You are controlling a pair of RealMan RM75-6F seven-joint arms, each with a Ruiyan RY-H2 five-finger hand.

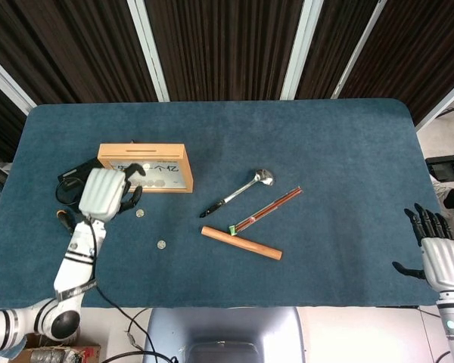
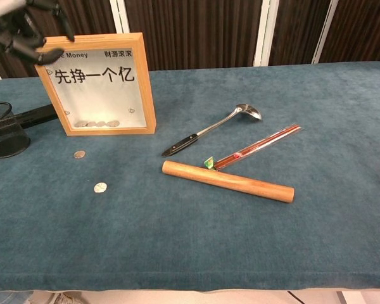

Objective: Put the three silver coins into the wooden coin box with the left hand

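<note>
Silver coins [image 2: 100,187], small flat round discs with a dull shine, lie two apart on the blue felt-like desk [image 1: 340,151] near its left edge, one [image 2: 80,154] just in front of the wooden coin box [image 2: 101,82] and the other closer to the near edge; more coins rest in a row at the bottom of the box behind its clear pane. That box is a pale wood frame standing upright, printed with dark characters, a slot cut in its top edge. Left hand [image 1: 106,193], white-shelled with dark fingers [image 2: 25,35], hovers beside the box's left end, fingers loosely curled and apart, holding nothing I can see. Right hand [image 1: 439,253] hangs off the desk's right edge with fingers spread. Toward the middle lie a smooth wooden rolling pin [image 2: 228,181], a metal ladle [image 2: 215,128] with a black handle, and wrapped reddish chopsticks [image 2: 259,146]. A black mesh cup [image 2: 5,130] stands at the left edge.
</note>
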